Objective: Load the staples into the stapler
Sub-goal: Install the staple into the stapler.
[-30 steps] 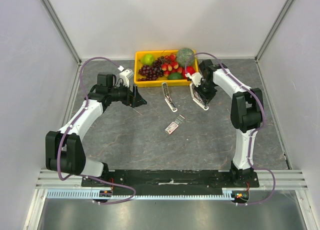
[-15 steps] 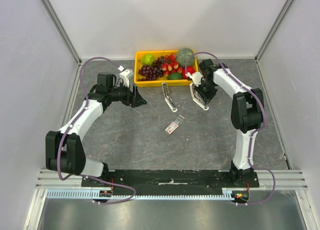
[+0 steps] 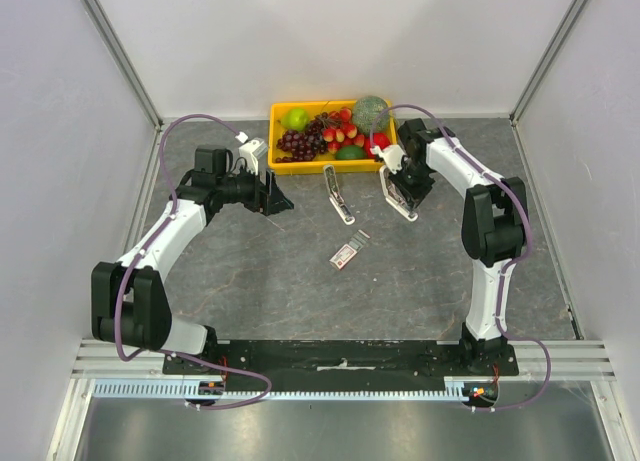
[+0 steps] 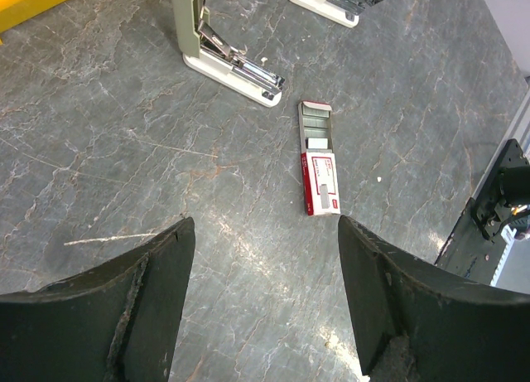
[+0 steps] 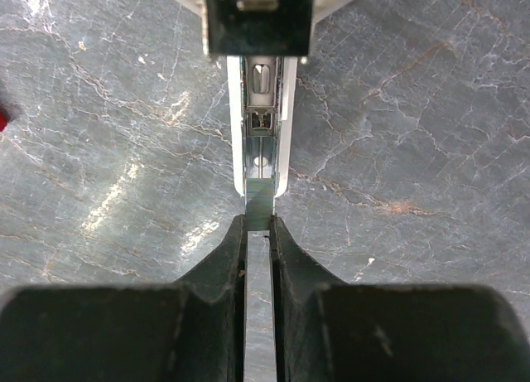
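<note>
My right gripper [image 5: 258, 226] is shut on a thin silvery strip of staples [image 5: 258, 206]. The strip's front end rests at the mouth of the open white stapler's [image 5: 258, 125] metal channel, and the stapler's black lid stands raised above it. From above, that stapler [image 3: 398, 197] lies under the right gripper [image 3: 406, 207]. The red and white staples box [image 3: 348, 251] lies slid open at mid table, also seen as the box [image 4: 320, 171] ahead of my left gripper [image 4: 265, 224]. The left gripper [image 3: 277, 199] is open, holds nothing and hovers left of a second stapler [image 3: 338, 194].
A yellow tray [image 3: 277, 137] of fruit stands at the back, just behind both staplers. The second stapler [image 4: 228, 55] lies open on the grey stone-patterned table. White walls close in the left and right sides.
</note>
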Available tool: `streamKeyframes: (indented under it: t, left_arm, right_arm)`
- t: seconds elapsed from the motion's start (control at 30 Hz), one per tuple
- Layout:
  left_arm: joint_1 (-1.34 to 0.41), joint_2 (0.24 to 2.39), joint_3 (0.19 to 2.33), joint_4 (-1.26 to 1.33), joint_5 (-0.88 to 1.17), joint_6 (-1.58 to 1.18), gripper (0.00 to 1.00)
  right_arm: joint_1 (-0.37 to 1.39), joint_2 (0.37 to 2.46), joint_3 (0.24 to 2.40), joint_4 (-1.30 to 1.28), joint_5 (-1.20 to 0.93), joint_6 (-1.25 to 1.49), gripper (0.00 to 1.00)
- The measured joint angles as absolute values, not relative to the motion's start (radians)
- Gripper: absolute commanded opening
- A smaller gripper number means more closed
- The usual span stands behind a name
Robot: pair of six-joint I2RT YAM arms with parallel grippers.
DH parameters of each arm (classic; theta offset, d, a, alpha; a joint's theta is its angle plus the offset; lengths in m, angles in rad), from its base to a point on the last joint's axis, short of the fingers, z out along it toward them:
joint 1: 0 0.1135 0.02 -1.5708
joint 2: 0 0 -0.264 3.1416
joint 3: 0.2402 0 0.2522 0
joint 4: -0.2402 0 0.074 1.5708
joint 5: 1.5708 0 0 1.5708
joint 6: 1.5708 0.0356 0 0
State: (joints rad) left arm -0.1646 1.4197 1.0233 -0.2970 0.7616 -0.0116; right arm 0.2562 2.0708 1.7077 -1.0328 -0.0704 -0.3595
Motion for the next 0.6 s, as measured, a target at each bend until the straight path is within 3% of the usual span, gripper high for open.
streamKeyframes:
  t: [0.6]
  left_arm:
    - [-0.165, 1.423, 1.023, -0.297, 0.762, -0.012, 0.76]
  right_arm:
    - [0.269, 2.073, 1.694, -1.033, -0.047, -0.36, 0.1]
